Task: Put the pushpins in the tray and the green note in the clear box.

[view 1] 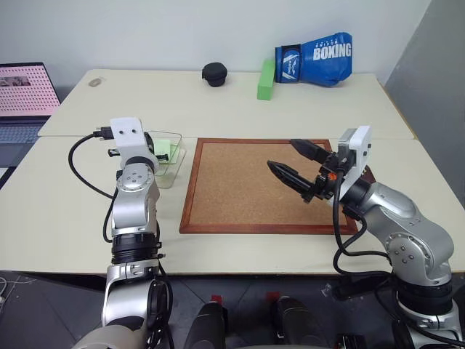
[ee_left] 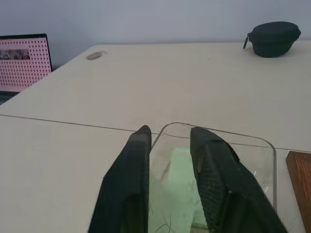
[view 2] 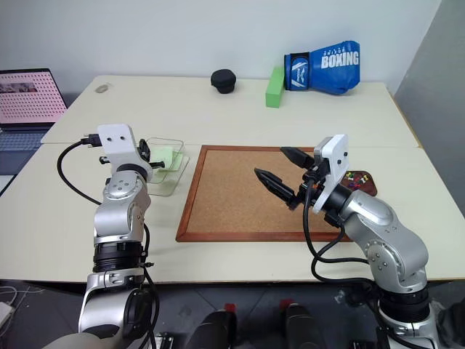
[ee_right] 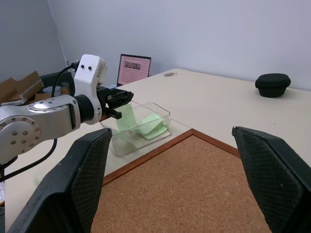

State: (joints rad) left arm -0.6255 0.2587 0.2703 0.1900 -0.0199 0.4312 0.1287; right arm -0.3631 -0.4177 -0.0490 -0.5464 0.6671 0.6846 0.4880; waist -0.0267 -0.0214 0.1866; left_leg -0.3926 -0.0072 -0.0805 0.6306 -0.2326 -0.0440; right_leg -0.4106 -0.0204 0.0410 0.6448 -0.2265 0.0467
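On the pale desk [view 1: 240,243], centre: wood-framed corkboard [view 1: 254,189], flat, grainy cork face, bare.

Right arm reaches over the board's right part. Right pincer [view 1: 299,161] spread wide, holds nothing, touches nothing, hanging above the cork. Fingers black, tapered, cross-hatched pads.

Left arm sits just left of the board. Left pincer [ee_left: 167,141] is over the clear box [view 1: 174,161], fingers part-spread with a narrow gap, nothing pinched between them; tips sit at about the box's far rim. Can't tell if they touch the rim.

Clear box: transparent plastic, shallow, rounded corners, just beside the board's left edge. Green note [ee_right: 150,125] lies inside it, pale green, thin; looks like a second fold or sheet stands up against the wall near the pincer [ee_right: 127,116].

Back of desk: blue boxing glove [view 1: 316,58], "BOXING" printed in white; bright green foam block [view 1: 267,78] just left of it; black rounded zip case [view 1: 214,73] further left. Laptop [view 1: 25,94] with pink screen off the desk's left edge.

Tray [view 2: 361,180]: dark reddish-brown, just off the board's right edge, partly hidden behind the right arm. Pushpins [view 2: 356,177] in it, coloured heads, too small to count.
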